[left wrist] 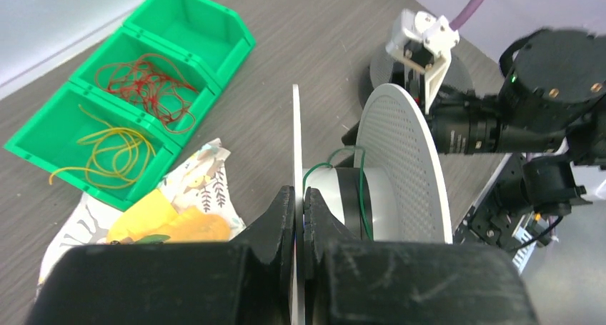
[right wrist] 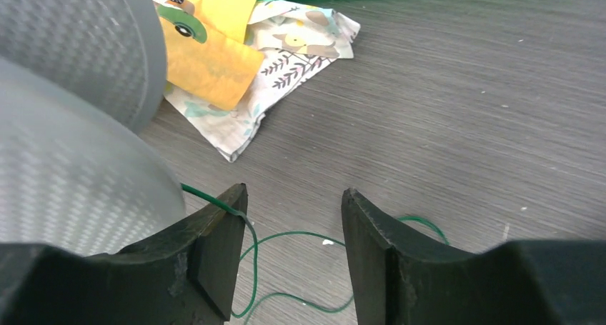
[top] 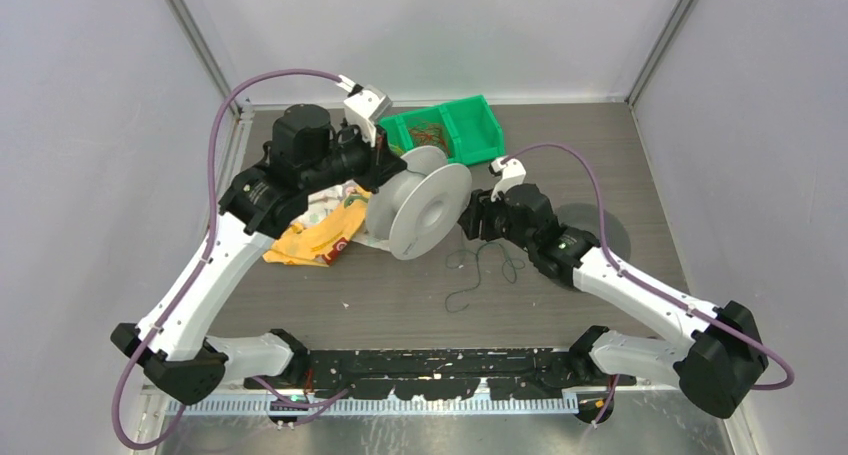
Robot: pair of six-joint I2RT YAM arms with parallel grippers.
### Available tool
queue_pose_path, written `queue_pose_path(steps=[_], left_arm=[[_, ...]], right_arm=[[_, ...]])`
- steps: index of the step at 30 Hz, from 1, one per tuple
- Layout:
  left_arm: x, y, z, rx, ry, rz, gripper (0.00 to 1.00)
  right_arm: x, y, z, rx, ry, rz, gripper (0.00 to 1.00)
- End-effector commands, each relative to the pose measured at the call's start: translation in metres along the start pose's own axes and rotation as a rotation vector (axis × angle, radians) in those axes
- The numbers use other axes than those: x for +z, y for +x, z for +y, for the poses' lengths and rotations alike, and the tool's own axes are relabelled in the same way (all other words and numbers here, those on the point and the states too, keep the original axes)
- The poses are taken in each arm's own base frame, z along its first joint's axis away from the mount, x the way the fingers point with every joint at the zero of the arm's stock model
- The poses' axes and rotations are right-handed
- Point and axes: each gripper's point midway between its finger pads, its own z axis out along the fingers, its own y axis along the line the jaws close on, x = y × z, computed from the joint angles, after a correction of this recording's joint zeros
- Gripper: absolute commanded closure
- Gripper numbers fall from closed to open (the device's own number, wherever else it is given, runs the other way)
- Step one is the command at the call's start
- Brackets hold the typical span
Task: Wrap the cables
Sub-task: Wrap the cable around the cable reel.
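Note:
A grey spool (top: 420, 210) is held up in the air over mid-table. My left gripper (left wrist: 299, 196) is shut on its thin near flange (left wrist: 295, 139); it shows in the top view (top: 385, 165) at the spool's back left. A dark green cable (left wrist: 361, 189) loops round the hub and trails loose on the table (top: 480, 270). My right gripper (right wrist: 294, 196) is open just right of the spool (top: 470, 220). The green cable (right wrist: 286, 236) drapes over the tip of its left finger (right wrist: 221, 225) and lies between the jaws, not gripped. Red cables (left wrist: 146, 86) and yellow cables (left wrist: 107, 150) lie in a bin.
A green three-compartment bin (top: 470, 125) stands at the back, behind the spool. A yellow and patterned cloth bag (top: 315, 230) lies left of the spool, also in the right wrist view (right wrist: 214, 53). White walls enclose the table.

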Motion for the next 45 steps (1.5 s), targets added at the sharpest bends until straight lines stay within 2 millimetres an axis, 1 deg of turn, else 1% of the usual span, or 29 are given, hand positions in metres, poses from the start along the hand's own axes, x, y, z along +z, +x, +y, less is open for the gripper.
queue_pose_path(steps=[1, 5, 8, 9, 11, 13, 17, 21, 25, 29, 34, 39, 45], left_arm=[[-0.031, -0.067, -0.001, 0.011, -0.050, -0.232, 1.00], [-0.034, -0.073, 0.000, 0.005, -0.067, -0.255, 1.00], [-0.036, -0.075, 0.002, -0.006, -0.080, -0.271, 1.00], [-0.037, -0.077, 0.002, -0.010, -0.080, -0.277, 1.00], [-0.037, -0.079, 0.002, -0.018, -0.081, -0.287, 1.00], [-0.038, -0.080, 0.002, -0.022, -0.082, -0.295, 1.00], [-0.039, -0.084, 0.007, -0.036, -0.114, -0.316, 1.00], [-0.037, -0.085, 0.012, -0.049, -0.136, -0.326, 1.00], [-0.036, -0.086, 0.011, -0.053, -0.132, -0.340, 1.00], [-0.036, -0.087, 0.015, -0.057, -0.151, -0.342, 1.00], [-0.035, -0.087, 0.016, -0.058, -0.160, -0.339, 1.00], [-0.033, -0.085, 0.016, -0.058, -0.155, -0.331, 1.00], [-0.034, -0.085, 0.014, -0.060, -0.147, -0.336, 1.00]], right_arm=[[0.004, -0.021, 0.016, 0.123, -0.078, -0.141, 0.43], [0.010, -0.012, 0.011, 0.171, -0.071, -0.167, 0.41], [0.016, -0.005, 0.013, 0.199, -0.087, -0.155, 0.41], [0.018, 0.000, 0.014, 0.210, -0.097, -0.149, 0.41], [0.022, 0.003, 0.016, 0.239, -0.117, -0.160, 0.41], [0.024, 0.003, 0.020, 0.258, -0.143, -0.173, 0.41], [0.031, 0.006, 0.029, 0.286, -0.181, -0.164, 0.41], [0.034, 0.011, 0.036, 0.301, -0.207, -0.154, 0.42], [0.037, 0.015, 0.041, 0.311, -0.221, -0.148, 0.42], [0.038, 0.013, 0.048, 0.316, -0.241, -0.150, 0.45], [0.038, 0.014, 0.054, 0.310, -0.250, -0.148, 0.44], [0.034, 0.013, 0.063, 0.281, -0.281, -0.164, 0.44], [0.042, 0.013, 0.065, 0.255, -0.275, -0.166, 0.46]])
